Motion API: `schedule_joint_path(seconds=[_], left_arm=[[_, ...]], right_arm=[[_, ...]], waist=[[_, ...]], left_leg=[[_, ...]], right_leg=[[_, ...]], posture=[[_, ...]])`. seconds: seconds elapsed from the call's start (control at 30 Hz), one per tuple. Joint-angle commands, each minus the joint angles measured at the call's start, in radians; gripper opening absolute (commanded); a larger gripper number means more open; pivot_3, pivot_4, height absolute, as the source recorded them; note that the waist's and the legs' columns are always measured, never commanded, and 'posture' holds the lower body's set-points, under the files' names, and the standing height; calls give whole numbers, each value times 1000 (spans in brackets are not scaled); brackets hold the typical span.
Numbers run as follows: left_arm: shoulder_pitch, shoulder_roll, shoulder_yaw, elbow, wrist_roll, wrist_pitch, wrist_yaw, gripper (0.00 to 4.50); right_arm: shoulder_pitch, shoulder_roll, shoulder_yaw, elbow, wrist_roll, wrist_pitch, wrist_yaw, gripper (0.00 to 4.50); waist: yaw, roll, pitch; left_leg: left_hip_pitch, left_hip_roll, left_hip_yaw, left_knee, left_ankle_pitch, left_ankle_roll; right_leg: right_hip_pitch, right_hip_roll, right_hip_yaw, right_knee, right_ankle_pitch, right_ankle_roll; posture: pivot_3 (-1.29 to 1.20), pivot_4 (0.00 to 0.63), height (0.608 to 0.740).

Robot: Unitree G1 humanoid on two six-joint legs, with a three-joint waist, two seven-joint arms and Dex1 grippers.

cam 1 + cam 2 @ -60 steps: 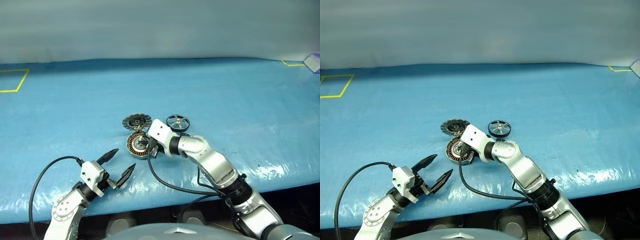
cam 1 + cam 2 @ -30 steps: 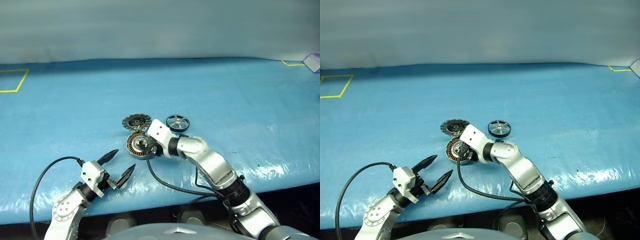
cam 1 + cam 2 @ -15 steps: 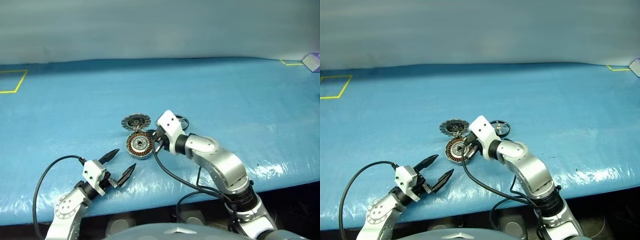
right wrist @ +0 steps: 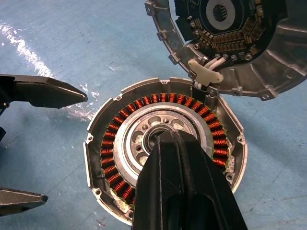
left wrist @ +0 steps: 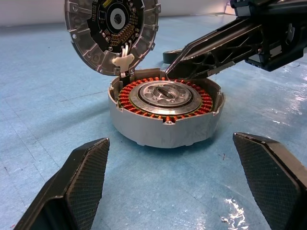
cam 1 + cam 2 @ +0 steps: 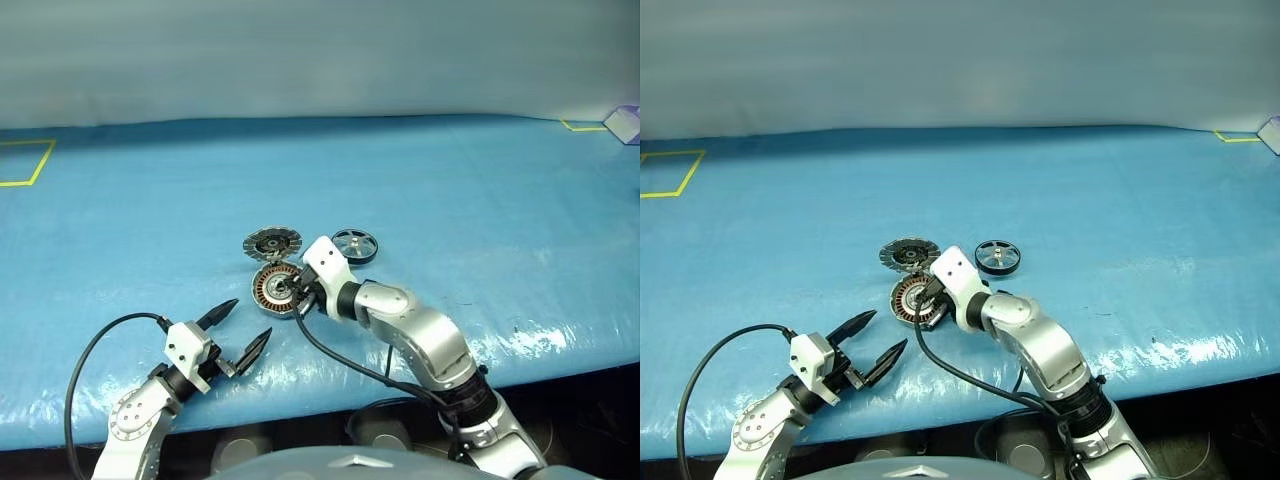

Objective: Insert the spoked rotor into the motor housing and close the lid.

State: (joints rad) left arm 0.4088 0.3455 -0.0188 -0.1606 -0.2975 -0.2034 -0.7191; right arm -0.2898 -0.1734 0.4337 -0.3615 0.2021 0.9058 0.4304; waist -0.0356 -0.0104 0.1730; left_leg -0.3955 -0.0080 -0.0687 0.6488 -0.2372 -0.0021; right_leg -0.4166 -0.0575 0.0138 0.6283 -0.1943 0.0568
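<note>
Pressing together, the right gripper's (image 4: 163, 139) black ribbed fingers form one wedge whose tip rests over the silver hub at the centre of the housing (image 5: 165, 112). Nothing is clamped between them.

That housing is a round, shallow cup of dull grey cast metal, ringed inside with glossy copper-red windings around a smooth silver disc with small holes. It sits flat on the desk (image 6: 480, 190), a glossy blue sheet with wrinkled highlights.

Touching the housing's far rim, the lid (image 5: 112, 33) leans tilted, its open face showing a dark centre, radial metallic segments and a white connector with wires.

Just to the right of both, apart from them, lies the rotor (image 6: 354, 245): a small shiny spoked wheel with a dark rim, flat on the desk.

Nearer the desk's front edge, the left gripper (image 6: 238, 331) hangs with its textured black fingers spread wide, pointing toward the housing, well short of it.
</note>
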Motion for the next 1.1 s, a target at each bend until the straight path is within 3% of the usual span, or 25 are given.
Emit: schedule_joint_path(seconds=[0.03, 0.8, 1.1], left_arm=[[2, 2, 0, -16, -2, -13, 1, 4500], [-2, 17, 3, -21, 2, -1, 2, 4500], [-2, 15, -4, -20, 6, 3, 4, 4500]], right_arm=[[0, 12, 5, -14, 7, -29, 2, 29], [-4, 43, 35, 103, -4, -117, 31, 29], [-46, 33, 52, 35, -10, 30, 2, 29]], waist=[[0, 0, 0], [-1, 0, 0], [0, 0, 0]], left_leg=[[0, 0, 0, 0, 0, 0], [0, 0, 0, 0, 0, 0], [1, 0, 0, 0, 0, 0]], right_leg=[[0, 0, 0, 0, 0, 0], [0, 0, 0, 0, 0, 0], [0, 0, 0, 0, 0, 0]], posture=[[0, 150, 740], [0, 150, 740], [0, 150, 740]])
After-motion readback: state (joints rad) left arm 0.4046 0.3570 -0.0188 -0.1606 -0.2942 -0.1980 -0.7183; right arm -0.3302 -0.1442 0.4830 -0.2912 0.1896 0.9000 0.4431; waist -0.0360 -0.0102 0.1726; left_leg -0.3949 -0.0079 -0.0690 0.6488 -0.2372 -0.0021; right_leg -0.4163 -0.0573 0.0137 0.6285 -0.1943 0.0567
